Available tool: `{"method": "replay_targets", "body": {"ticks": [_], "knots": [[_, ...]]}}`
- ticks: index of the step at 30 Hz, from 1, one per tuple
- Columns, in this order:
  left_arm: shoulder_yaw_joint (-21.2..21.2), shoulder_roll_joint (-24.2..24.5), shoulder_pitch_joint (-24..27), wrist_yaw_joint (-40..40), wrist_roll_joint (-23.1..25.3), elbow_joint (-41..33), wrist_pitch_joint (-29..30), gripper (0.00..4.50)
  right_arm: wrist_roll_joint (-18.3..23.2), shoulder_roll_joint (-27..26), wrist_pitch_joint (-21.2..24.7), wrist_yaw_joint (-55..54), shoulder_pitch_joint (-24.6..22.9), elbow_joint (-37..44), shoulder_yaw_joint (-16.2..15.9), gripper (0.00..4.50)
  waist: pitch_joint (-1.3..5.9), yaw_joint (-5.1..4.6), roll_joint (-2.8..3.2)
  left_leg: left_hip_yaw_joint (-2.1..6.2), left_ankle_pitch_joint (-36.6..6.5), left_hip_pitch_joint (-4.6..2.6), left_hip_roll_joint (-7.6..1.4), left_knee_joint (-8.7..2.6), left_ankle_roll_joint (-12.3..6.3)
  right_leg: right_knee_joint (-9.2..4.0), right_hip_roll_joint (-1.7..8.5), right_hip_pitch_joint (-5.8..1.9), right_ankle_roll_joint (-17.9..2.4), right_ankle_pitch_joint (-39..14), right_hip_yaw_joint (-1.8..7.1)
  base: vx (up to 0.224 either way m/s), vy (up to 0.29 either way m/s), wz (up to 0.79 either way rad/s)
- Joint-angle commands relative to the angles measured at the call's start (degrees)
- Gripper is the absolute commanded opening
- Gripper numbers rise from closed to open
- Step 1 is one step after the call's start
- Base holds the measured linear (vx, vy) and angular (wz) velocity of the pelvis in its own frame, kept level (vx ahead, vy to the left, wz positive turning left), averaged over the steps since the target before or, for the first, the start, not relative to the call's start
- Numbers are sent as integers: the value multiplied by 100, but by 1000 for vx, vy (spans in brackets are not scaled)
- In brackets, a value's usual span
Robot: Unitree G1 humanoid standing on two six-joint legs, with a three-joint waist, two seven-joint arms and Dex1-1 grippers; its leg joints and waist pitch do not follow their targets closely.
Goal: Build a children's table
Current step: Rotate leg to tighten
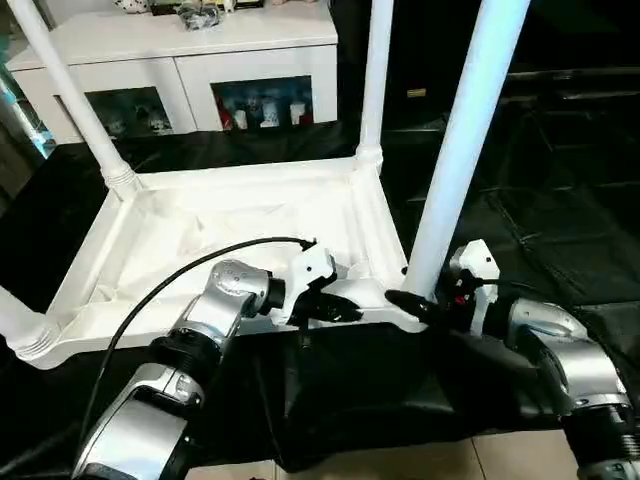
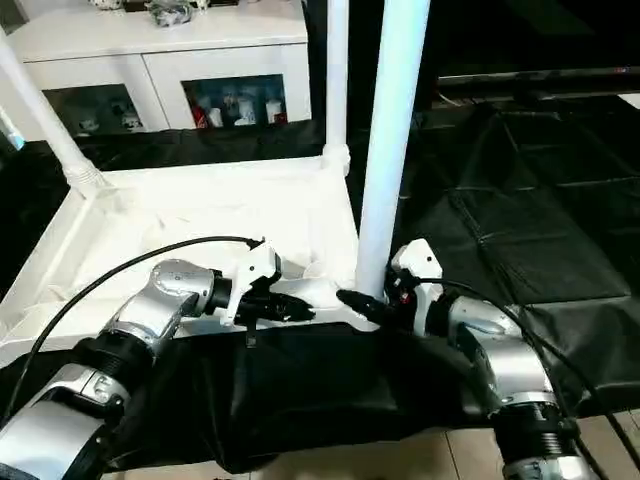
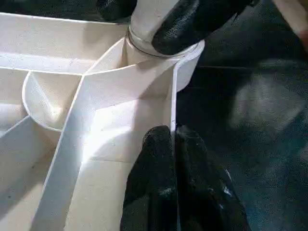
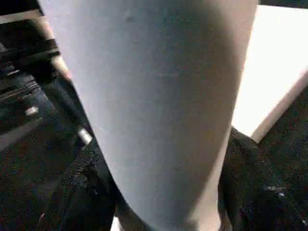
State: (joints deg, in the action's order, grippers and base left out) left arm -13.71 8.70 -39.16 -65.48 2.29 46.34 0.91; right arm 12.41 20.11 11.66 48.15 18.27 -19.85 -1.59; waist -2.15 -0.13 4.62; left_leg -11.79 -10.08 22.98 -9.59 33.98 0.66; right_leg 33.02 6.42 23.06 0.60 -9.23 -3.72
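So the small white plastic children's table (image 1: 230,225) is lying upside down on the black-cloth-draped tabletop (image 1: 560,220), ribbed underside up, with a white glass-door cabinet (image 1: 180,70) behind it at the far side. Legs stand up out of the far-left (image 1: 70,95), far-right (image 1: 375,80) and near-left (image 1: 20,325) corner sockets, and the fourth long white tubular leg (image 1: 455,160) is upright at the near-right corner socket (image 3: 185,62). The right pincer (image 1: 418,305) has its black fingers wrapped around the base of that leg, one on each side in the wrist view, so it's holding the leg. The left pincer (image 1: 335,305) is clamped narrow on the table's near rim (image 3: 172,108) just left of that corner, steadying the frame. My read is this is the seating step for the last leg. To do it well I'd keep the leg dead vertical over the socket, push straight down and not sideways, and let the left pincer hold the rim so the table doesn't slide or tip. Can't tell whether the leg is fully home yet.
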Motion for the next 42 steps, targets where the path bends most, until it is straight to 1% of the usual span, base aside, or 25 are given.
{"method": "replay_targets", "body": {"ticks": [1,2,3,4,5,7,8,9,10,12,13,14,15,16,17,18,19,23,24,25,27,30,35,40,42], "knots": [[226,-367,-211,610,-137,128,-71,0,-321,-280,68,-933,106,-456,5,241,324,-39,-158,173,-1784,-147,-321,-436,-311,-458,238,-168,-1245,-2185,169,0,0,0],[258,-530,-318,1029,-61,290,-106,0,-426,-511,57,-1544,183,-685,121,241,324,-78,-163,189,-1868,-149,-312,-439,-223,-465,239,-161,-1190,-2329,165,0,0,0],[278,-636,-378,1310,-16,375,-122,0,-473,-647,68,-1882,227,-797,187,241,313,-101,-166,189,-1938,-159,-308,-447,-197,-487,229,-150,-1169,-2411,162,0,0,0],[301,-741,-431,1554,10,453,-130,0,-504,-771,65,-2173,275,-899,245,241,313,-143,-140,198,-2061,-167,-296,-440,-146,-502,236,-139,-1113,-2552,162,0,0,0],[317,-805,-463,1701,24,500,-132,0,-521,-845,66,-2340,305,-957,280,241,317,-155,-160,203,-2099,-167,-289,-438,-159,-528,240,-152,-1048,-2647,154,0,0,0],[318,-990,-508,2009,59,568,-170,0,-524,-1071,80,-2758,393,-1110,370,241,320,-152,-154,198,-2091,-168,-287,-434,-213,-545,239,-139,-996,-2667,160,0,0,0],[319,-1091,-517,2071,43,585,-166,0,-588,-1174,43,-2904,442,-1176,324,241,325,-154,-121,209,-2043,-149,-290,-443,-237,-531,236,-158,-982,-2590,156,0,0,0],[295,-1175,-507,2056,21,576,-163,0,-680,-1258,-13,-2975,480,-1208,221,241,323,-159,-132,205,-2020,-135,-291,-446,-243,-536,235,-161,-978,-2545,154,0,0,0],[268,-1212,-492,2014,14,556,-161,0,-740,-1298,-73,-2933,492,-1201,124,241,330,-162,-139,203,-1999,-133,-291,-447,-254,-528,231,-161,-988,-2462,152,0,0,0],[240,-1211,-484,1955,7,550,-178,0,-657,-1340,-108,-2734,472,-1144,120,241,339,-151,-140,198,-1966,-124,-290,-441,-320,-517,236,-179,-1015,-2334,156,0,0,0],[218,-1200,-470,1853,-15,533,-190,0,-439,-1398,-101,-2444,432,-1042,185,296,341,-145,-137,193,-1931,-123,-296,-439,-395,-510,237,-188,-1054,-2216,159,0,0,0],[218,-1200,-470,1853,-15,533,-190,0,-439,-1398,-101,-2444,432,-1042,185,296,339,-143,-136,192,-1915,-121,-298,-438,-413,-506,237,-188,-1072,-2184,160,0,0,0],[186,-1134,-459,1695,3,565,-274,0,-301,-1375,-113,-2219,421,-933,207,310,343,-138,-117,197,-1877,-116,-299,-438,-416,-493,238,-196,-1090,-2128,158,0,0,0],[165,-1085,-433,1584,4,554,-342,0,-304,-1294,-145,-2066,410,-877,144,312,348,-136,-128,191,-1844,-110,-297,-434,-460,-487,236,-206,-1122,-2032,157,0,0,0],[158,-1035,-396,1466,-10,520,-362,0,-323,-1184,-173,-1879,386,-808,58,330,347,-128,-138,192,-1824,-103,-299,-433,-496,-483,243,-221,-1141,-2005,153,0,0,0],[151,-998,-365,1357,-31,479,-368,0,-342,-1096,-188,-1740,363,-749,-7,330,339,-119,-132,183,-1836,-117,-309,-431,-506,-489,242,-205,-1161,-2001,161,0,0,0],[135,-931,-310,1147,-75,395,-386,0,-360,-945,-202,-1483,316,-632,-114,354,342,-115,-133,188,-1825,-113,-312,-432,-505,-481,245,-216,-1176,-1991,157,0,0,0],[64,-671,-156,489,-177,136,-357,0,-249,-447,-175,-553,106,-175,-349,354,332,-91,-139,181,-1828,-116,-330,-434,-567,-483,248,-227,-1209,-2015,167,0,0,0],[25,-531,-95,202,-209,30,-329,0,-159,-193,-161,-101,-10,53,-415,354,323,-97,-135,177,-1869,-117,-328,-438,-568,-487,242,-215,-1217,-2056,167,0,0,0],[10,-454,-68,55,-231,-25,-304,0,-98,-64,-135,105,-63,155,-420,354,321,-70,-141,176,-1913,-123,-339,-440,-566,-492,245,-225,-1194,-2142,169,0,0,0],[-24,-248,3,-369,-302,-156,-216,0,12,184,-180,482,-127,260,-353,354,329,-38,-115,182,-1901,-122,-359,-454,-531,-462,236,-229,-1241,-2075,162,0,0,0],[-30,-154,35,-526,-313,-197,-207,0,82,262,-205,655,-138,262,-272,319,326,-43,-116,172,-1931,-128,-361,-454,-499,-453,238,-206,-1317,-1975,168,0,0,0],[27,29,111,-726,-353,-309,-134,0,352,496,48,1085,-174,344,-195,283,341,13,-118,163,-1714,-122,-357,-441,-538,-422,239,-229,-1382,-1726,167,0,0,0],[17,54,136,-780,-381,-368,-92,0,365,470,67,1162,-192,365,-223,244,344,54,-123,156,-1591,-127,-358,-430,-551,-410,237,-225,-1397,-1673,165,0,0,0],[44,-50,98,-443,-293,-276,-104,0,306,299,99,895,-222,329,-238,244,340,53,-120,155,-1632,-129,-355,-430,-531,-419,241,-220,-1384,-1740,167,0,0,0]]}}
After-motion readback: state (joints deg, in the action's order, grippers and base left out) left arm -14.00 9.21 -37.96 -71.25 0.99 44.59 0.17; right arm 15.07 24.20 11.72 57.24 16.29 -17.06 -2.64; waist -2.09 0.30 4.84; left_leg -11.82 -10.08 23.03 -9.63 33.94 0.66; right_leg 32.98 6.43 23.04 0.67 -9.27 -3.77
